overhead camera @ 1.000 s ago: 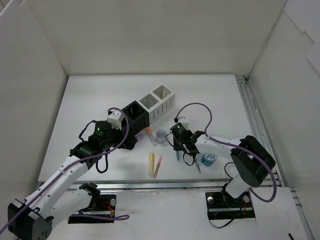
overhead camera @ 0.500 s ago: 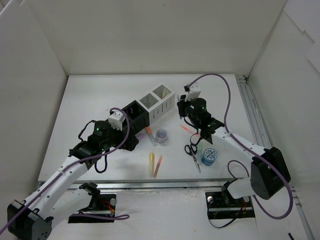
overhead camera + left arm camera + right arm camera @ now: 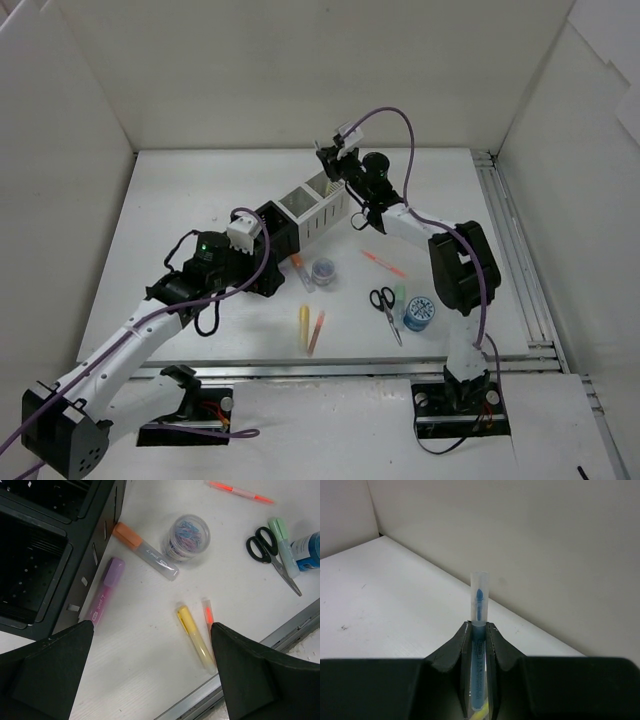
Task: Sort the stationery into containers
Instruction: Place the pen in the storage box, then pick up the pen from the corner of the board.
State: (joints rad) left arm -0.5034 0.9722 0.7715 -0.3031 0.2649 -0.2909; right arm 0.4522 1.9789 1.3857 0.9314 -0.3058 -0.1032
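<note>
I have the white desk (image 3: 180, 200) in full view from above, with the organiser (image 3: 300, 215) lying on it as a diagonal row: two black compartments at its near-left end and two white ones at its far-right end.

The right end effector (image 3: 478, 627) is raised over the far white end of that row. Its fingers are pinching a blue marker (image 3: 479, 597), which sticks out past the fingertips with its clear cap leading. The left end effector (image 3: 150, 627) is spread wide with nothing between its fingers, low over the desk just beside the black compartments.

The remaining stationery is loose on the desk:
- The blue tape roll (image 3: 418, 313) sits near-right, with the scissors (image 3: 385, 308) just left of it.
- The green marker (image 3: 398, 297) lies between those two.
- The round tub (image 3: 189, 532) stands mid-desk, beside an orange-capped marker (image 3: 145, 552).
- A purple marker (image 3: 104, 590) lies against the black compartment wall.
- A yellow marker (image 3: 192, 635) and an orange pen (image 3: 316, 332) lie side by side near the front edge.
- A pink-and-orange pen (image 3: 385, 263) lies to the right of the tub.
</note>
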